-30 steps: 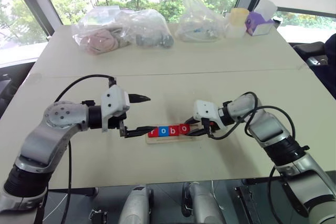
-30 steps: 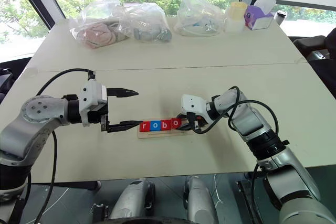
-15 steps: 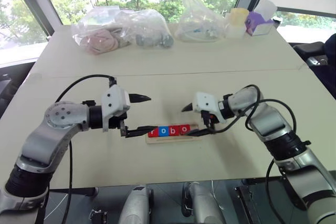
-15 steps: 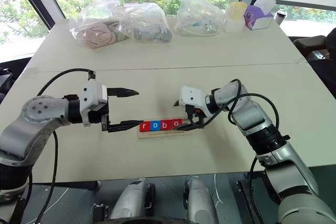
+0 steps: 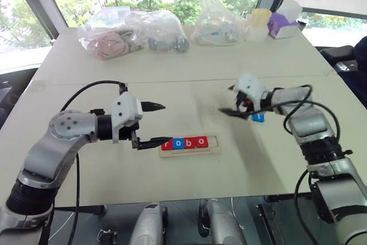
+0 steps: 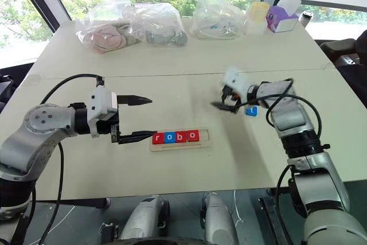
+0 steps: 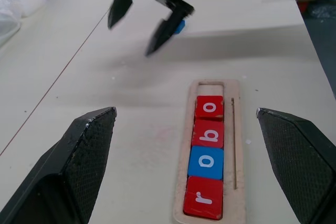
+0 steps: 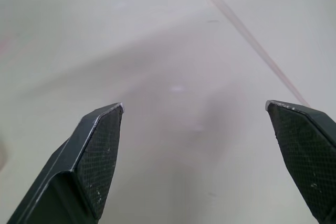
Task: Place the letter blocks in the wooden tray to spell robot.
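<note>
So four blocks were already in the tray (image 5: 211, 151), reading r (image 7: 202, 204), o (image 7: 206, 162), b (image 7: 208, 133), o (image 7: 209, 107), with one slot left bare at the tray's right end. The last step looked to be fetching the blue t (image 6: 251, 110), which lay flat on the table (image 5: 172, 76) well right of the tray and farther back. The right gripper (image 5: 238, 105) hung just beside it, jaws wide and holding nothing. The next move would call for dropping over the t and pinching its edges cleanly, since it's small and thin. The left gripper (image 5: 156, 124) sat at the tray's left end, jaws wide too and empty.
</note>
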`<state>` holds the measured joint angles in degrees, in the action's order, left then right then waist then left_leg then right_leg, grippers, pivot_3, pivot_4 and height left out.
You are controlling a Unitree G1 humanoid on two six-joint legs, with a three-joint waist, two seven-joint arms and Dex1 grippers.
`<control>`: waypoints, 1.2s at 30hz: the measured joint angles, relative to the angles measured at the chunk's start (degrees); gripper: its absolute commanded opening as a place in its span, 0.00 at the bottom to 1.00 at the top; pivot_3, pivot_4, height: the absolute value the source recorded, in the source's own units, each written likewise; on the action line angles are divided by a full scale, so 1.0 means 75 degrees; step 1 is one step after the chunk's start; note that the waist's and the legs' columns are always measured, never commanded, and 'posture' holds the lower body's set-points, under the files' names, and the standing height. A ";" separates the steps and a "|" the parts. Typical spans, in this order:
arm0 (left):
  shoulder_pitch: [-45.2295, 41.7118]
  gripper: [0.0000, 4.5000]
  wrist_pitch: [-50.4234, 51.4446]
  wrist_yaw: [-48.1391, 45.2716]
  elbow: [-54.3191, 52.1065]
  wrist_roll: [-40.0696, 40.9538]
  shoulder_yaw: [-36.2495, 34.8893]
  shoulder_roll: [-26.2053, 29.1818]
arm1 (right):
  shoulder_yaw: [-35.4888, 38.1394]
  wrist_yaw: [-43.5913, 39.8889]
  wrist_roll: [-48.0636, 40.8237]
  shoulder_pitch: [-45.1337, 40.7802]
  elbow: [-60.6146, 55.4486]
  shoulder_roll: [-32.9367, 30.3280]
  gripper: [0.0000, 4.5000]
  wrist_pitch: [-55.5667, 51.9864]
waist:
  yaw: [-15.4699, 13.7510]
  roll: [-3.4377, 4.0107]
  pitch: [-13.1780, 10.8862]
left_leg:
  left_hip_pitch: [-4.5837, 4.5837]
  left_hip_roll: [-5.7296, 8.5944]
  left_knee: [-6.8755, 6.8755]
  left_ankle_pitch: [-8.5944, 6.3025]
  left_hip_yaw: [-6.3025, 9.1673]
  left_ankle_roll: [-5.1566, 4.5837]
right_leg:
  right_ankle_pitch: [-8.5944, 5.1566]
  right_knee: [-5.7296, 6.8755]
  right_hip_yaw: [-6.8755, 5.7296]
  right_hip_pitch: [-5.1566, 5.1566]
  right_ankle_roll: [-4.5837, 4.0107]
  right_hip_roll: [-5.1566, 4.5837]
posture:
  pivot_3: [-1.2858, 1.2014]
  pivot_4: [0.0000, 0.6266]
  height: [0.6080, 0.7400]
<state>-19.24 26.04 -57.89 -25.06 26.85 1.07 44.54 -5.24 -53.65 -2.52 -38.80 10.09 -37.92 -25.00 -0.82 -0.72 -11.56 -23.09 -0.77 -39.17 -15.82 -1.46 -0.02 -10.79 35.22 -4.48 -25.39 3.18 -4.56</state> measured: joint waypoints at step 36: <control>-0.0225 1.00 -0.0085 -0.0097 0.0243 -0.0105 0.0250 -0.0329 | 0.2935 0.6379 0.0776 0.1697 -0.3952 0.3839 0.98 -0.6953 | 0.0046 0.0010 0.0009 | -0.0008 -0.0005 -0.0002 0.0001 0.0003 0.0001 | 0.0002 0.0002 0.0002 -0.0012 -0.0008 0.0008 | 0.52 0.24 1.00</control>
<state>-20.93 25.40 -58.62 -23.24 26.06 2.94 42.07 16.77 -5.80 3.30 -26.07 -19.55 -9.12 -77.15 -0.47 -0.64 -11.49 -23.15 -0.81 -39.19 -15.81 -1.44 -0.02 -10.78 35.24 -4.47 -25.48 3.12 -4.50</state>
